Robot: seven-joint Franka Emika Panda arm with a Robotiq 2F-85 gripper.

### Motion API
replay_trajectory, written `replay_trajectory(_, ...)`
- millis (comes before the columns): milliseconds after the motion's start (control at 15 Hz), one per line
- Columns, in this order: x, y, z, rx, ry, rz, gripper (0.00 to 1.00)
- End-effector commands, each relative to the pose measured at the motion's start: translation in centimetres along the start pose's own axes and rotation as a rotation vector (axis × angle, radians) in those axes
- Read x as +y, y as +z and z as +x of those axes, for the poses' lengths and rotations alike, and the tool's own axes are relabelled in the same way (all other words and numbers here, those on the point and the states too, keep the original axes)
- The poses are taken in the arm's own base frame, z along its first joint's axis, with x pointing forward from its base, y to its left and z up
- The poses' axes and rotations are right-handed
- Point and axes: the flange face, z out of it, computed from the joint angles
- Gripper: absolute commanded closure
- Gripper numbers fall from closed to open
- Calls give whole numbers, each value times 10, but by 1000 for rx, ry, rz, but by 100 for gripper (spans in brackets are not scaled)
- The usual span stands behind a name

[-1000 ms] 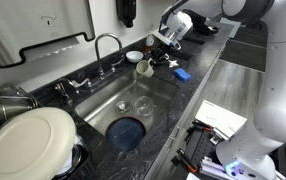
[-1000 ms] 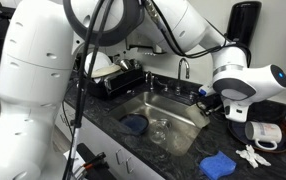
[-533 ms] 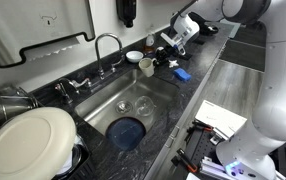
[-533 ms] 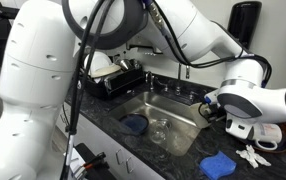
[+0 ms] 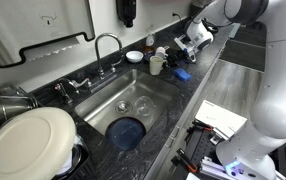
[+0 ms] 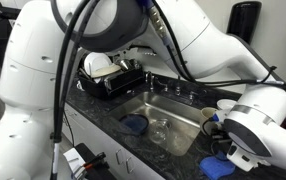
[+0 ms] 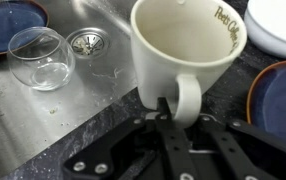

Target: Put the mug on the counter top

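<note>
The pale beige mug (image 7: 188,50) with "Peet's Coffee" lettering inside its rim hangs upright. My gripper (image 7: 171,112) is shut on its handle (image 7: 184,97). In an exterior view the mug (image 5: 157,63) is held just above the dark speckled counter top (image 5: 198,90), right of the steel sink (image 5: 103,100), with the gripper (image 5: 173,57) beside it. In the wrist view the mug sits over the sink's edge and the counter top (image 7: 83,130). In an exterior view the arm hides most of the mug (image 6: 226,105).
A clear glass cup (image 7: 40,57) and a blue bowl (image 5: 128,130) lie in the sink. A white bowl (image 7: 278,20) and a blue plate (image 7: 280,95) sit on the counter nearby. A blue sponge (image 5: 181,73) lies by the gripper. The faucet (image 5: 108,45) stands behind.
The gripper has carried the mug away from the sink and further along the counter. The mug stays gripped by its handle.
</note>
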Motion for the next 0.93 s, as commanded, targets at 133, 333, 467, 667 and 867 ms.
replay_trajectory(133,7,2,12,11,13,6,57)
replay_trajectory(333,6,6,10,19,7,1,42)
replay_trajectory(467,6,9,9,23,10,-5,28)
replay_trajectory(667,8,12,7,54,22,-24,8)
replay_trajectory(867,10,7,-4,177,45,-60,0)
